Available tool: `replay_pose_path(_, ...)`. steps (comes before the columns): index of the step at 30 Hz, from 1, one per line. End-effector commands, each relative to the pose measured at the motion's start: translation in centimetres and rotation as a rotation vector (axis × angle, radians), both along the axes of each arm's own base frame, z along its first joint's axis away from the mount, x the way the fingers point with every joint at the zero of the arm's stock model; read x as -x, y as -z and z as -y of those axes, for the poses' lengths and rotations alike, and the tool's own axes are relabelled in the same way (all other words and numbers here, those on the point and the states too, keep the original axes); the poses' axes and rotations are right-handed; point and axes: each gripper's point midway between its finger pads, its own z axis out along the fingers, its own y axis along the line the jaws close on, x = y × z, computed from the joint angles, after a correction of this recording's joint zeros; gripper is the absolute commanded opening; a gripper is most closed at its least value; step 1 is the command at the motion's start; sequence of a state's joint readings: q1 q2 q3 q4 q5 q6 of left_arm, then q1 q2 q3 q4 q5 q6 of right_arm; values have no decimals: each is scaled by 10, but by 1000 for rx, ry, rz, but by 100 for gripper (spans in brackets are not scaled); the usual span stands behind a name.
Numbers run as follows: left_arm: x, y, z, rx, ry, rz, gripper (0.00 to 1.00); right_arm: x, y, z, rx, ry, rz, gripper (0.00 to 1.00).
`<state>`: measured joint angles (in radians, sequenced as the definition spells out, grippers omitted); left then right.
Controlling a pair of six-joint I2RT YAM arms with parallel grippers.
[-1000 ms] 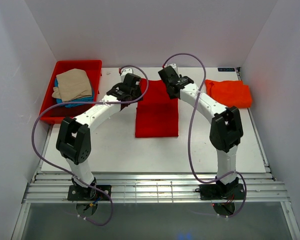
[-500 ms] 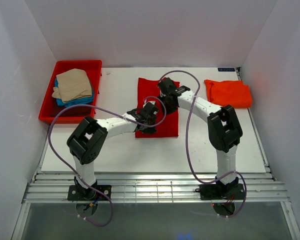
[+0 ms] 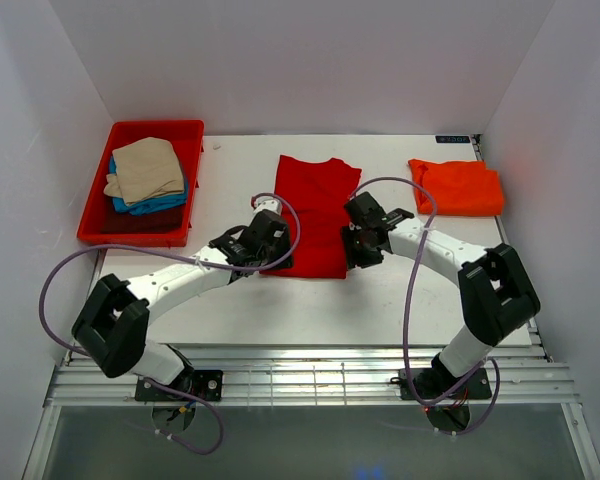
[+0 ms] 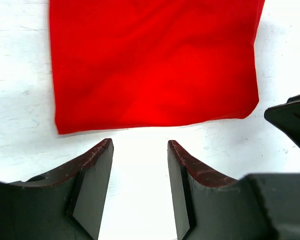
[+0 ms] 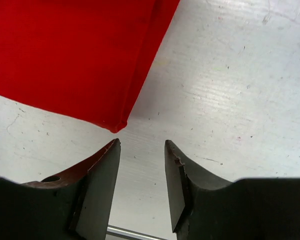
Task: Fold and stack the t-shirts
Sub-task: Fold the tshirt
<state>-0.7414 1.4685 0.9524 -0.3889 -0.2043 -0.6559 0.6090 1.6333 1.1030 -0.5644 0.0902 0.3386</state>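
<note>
A red shirt (image 3: 315, 210) lies flat near the middle of the tabletop (image 3: 230, 300), folded into a long strip running from the far side toward the arms. The left arm reaches low across the tabletop from its folded elbow near the left edge. Its forearm stretches toward the shirt's near-left corner, and the left tool (image 3: 270, 250) hovers there. From its wrist camera the fingers (image 4: 92, 170) stand apart with only bare tabletop between them, and the shirt's near edge lies just beyond the tips. The right arm bends out to the right and comes back inward, bringing the right tool (image 3: 360, 248) to the shirt's near-right corner. Its fingers (image 5: 102, 170) are also apart and hold nothing, and the cloth corner sits just ahead of one tip. An orange shirt (image 3: 458, 186) lies folded at the far right, well apart from the red one. In the tray (image 3: 92, 215) at the far left, a beige shirt (image 3: 145, 170) rests on a blue shirt (image 3: 168, 203).
</note>
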Motion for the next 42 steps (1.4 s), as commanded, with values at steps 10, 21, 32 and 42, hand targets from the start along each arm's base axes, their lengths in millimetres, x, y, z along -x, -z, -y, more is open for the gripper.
replay_pose_path(10,-12,5,-51,-6,-58,88,61,4,-22,-23,-200,66,58,50)
replay_pose_path(21,-44,11,-61,74,-46,88,61,-3,-10,-33,-232,90,47,54)
replay_pose_path(32,-40,46,-56,45,-4,3,61,4,22,-14,-142,127,23,53)
replay_pose_path(42,-32,67,-66,-1,-13,-22,61,13,45,-9,-121,128,-10,52)
